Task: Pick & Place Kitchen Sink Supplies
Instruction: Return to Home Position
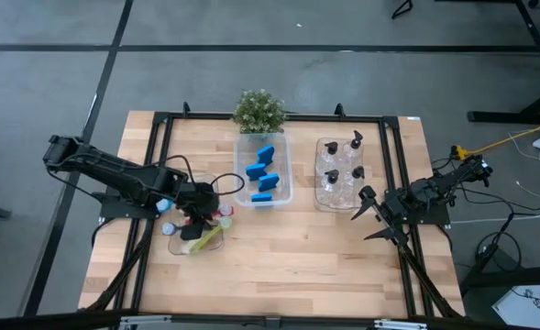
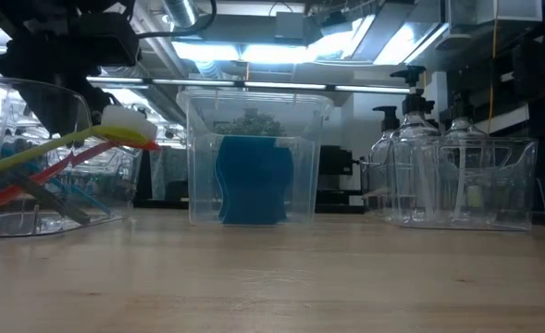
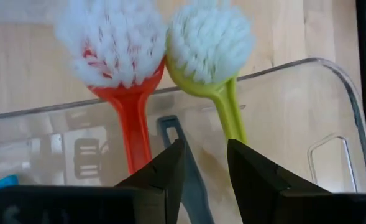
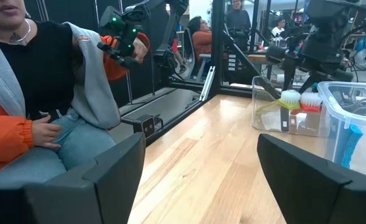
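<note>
Brushes (image 1: 203, 238) lie gathered in the left bin (image 1: 172, 247), on the left half of the desk (image 1: 279, 270). The red brush (image 3: 130, 124) and the yellow-green brush (image 3: 210, 40) rest side by side with their white bristle heads over the bin's rim, and the grey brush (image 3: 170, 127) shows its handle between them, lower in the bin. The left gripper (image 3: 205, 144) hovers just above these handles, its fingers a narrow gap apart and gripping nothing. The handles run lengthwise the way the fingers point, heads beyond the fingertips. The retreat to rest therefore looks to call for a lift up and back along that axis, clear of the bin wall; a sideways swing could catch a handle.

At the middle of the desk's far edge, just before the potted plant (image 1: 258, 110), the middle bin (image 1: 289, 147) holds the blue sponges (image 1: 263, 174). Beside it, the right bin (image 1: 320, 200) holds the pump bottles (image 1: 343, 170). The right gripper (image 4: 201, 143) waits by the desk's right edge, spread wide and empty, well apart from the brushes; the left gripper is nearer by far.
</note>
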Action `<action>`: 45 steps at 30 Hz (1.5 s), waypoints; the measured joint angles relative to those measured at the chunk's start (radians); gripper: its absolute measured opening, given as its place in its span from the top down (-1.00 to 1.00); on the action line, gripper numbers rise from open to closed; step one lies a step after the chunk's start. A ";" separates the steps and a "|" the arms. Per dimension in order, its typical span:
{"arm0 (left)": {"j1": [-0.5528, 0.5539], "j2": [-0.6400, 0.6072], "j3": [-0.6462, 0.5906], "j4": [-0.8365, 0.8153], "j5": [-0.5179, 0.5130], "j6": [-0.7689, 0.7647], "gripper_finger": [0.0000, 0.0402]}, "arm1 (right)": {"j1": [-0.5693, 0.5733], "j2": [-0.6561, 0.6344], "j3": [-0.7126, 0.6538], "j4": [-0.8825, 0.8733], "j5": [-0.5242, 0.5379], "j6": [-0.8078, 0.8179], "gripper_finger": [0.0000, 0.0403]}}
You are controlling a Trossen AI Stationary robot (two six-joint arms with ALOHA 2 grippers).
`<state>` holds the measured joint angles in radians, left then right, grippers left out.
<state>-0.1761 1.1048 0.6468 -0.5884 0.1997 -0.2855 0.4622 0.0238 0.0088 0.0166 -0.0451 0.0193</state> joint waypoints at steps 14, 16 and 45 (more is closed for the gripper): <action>-0.076 -0.063 0.069 -0.028 0.031 -0.101 0.82 | 0.000 0.000 0.000 0.000 0.000 0.000 -0.53; -0.113 -0.051 0.070 0.005 0.037 -0.122 0.95 | 0.000 0.000 0.000 0.000 0.000 0.000 -0.53; -0.250 0.171 0.069 0.147 -0.053 -0.199 0.99 | 0.000 0.000 0.000 0.000 0.000 0.001 -0.53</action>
<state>-0.4259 1.2755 0.7162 -0.4415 0.1463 -0.4845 0.4623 0.0242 0.0088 0.0166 -0.0448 0.0204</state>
